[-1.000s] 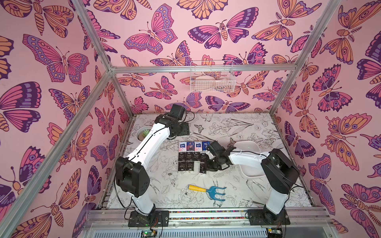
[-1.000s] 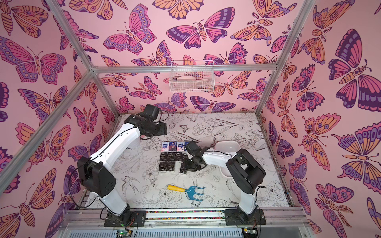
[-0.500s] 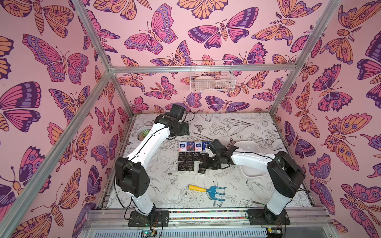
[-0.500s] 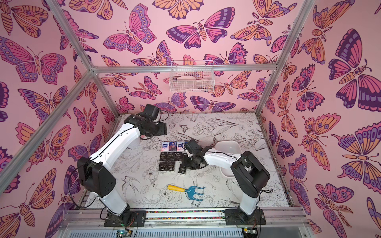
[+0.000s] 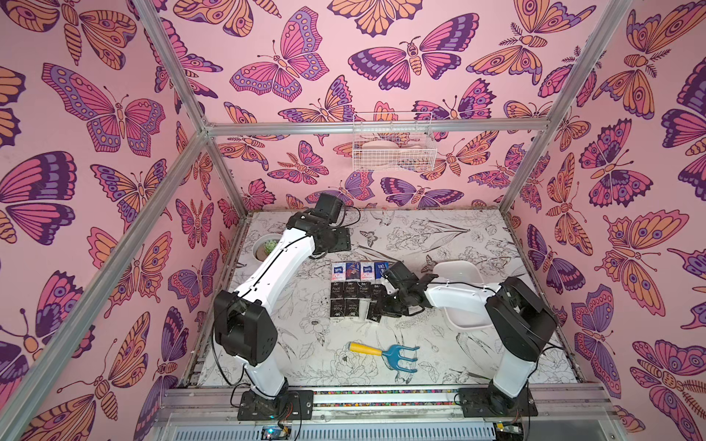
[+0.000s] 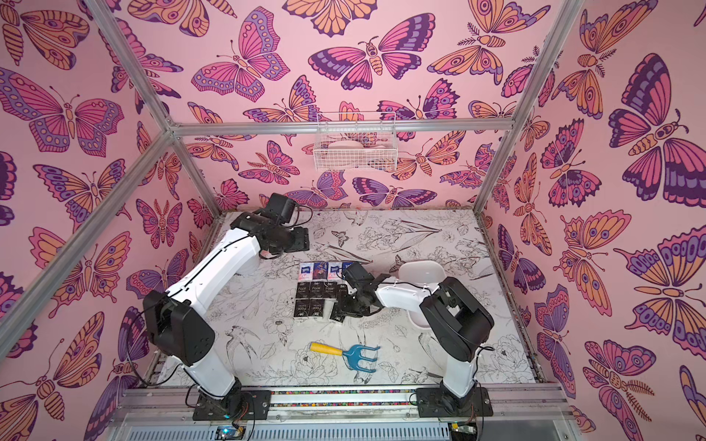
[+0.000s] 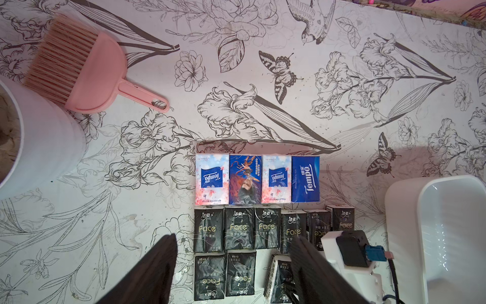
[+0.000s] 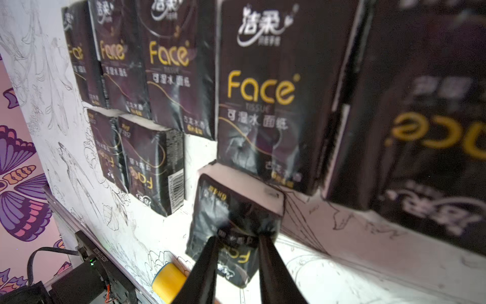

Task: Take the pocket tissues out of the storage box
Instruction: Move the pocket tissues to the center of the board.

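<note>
The black packet has tipped crooked since a second ago. The right gripper nudges it at the end of the front row. The other pocket tissues lie in rows on the table, just beside the storage box. The left gripper hangs open above them, holding nothing.

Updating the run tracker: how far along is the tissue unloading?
Done: pocket tissues lie in rows on the table; the visible part of the storage box holds none. In hand: nothing; the right gripper nudges a black packet at the near row; the left gripper hangs open, empty. Left: likely just straightening that packet, though the right arm hides part of the box.
</note>
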